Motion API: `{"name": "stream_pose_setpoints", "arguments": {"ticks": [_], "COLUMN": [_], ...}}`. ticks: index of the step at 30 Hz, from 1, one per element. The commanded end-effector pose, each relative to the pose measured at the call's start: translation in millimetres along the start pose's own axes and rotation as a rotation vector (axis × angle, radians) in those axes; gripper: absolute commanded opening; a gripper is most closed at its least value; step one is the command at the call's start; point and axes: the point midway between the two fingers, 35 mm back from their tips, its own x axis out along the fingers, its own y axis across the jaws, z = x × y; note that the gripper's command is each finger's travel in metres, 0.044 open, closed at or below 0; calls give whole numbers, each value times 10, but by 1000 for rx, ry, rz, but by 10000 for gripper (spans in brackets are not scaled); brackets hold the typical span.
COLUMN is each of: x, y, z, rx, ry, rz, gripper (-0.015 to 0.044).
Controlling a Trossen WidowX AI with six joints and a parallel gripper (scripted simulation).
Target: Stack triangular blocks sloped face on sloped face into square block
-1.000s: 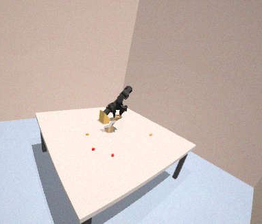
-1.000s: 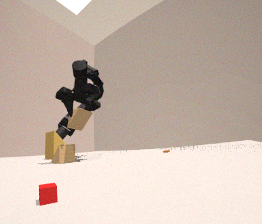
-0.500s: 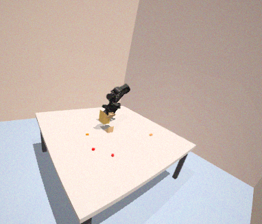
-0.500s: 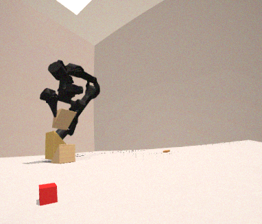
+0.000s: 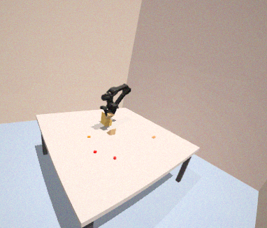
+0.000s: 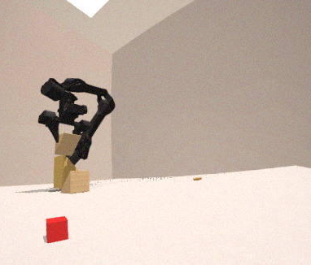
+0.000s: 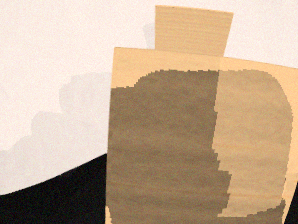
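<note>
My gripper [image 5: 110, 112] [image 6: 67, 137] is shut on a tan triangular block [image 6: 67, 145] [image 7: 165, 145], which fills much of the wrist view. The held block is tilted and off the table, with a yellow block right below it in the exterior view. The other triangular block [image 5: 112, 131] [image 6: 77, 182] rests on the table [image 5: 132, 150] [image 6: 174, 219], its sloped face toward the left in the exterior view. A tan block [image 7: 192, 30], apparently this one, shows past the held block's far edge in the wrist view. The held block's far side is hidden.
A taller yellow block [image 5: 105, 119] [image 6: 59, 174] stands close behind the lower block, below the gripper. Small red blocks [image 5: 95, 152] [image 5: 114, 158] and orange pieces [image 5: 89, 136] [image 5: 154, 137] lie farther off. A red block [image 6: 57, 230] is at the front of the exterior view.
</note>
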Motion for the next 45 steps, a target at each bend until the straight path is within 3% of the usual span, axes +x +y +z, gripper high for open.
{"name": "stream_pose_setpoints", "arguments": {"ticks": [1, 15, 28, 45], "x": [109, 748, 1044, 1069], "y": [-6, 28, 14, 22], "z": [-4, 134, 195, 208], "rx": [-9, -11, -12, -15], "ry": [1, -2, -3, -5], "rz": [8, 12, 14, 23], "gripper": [0, 0, 0, 0]}}
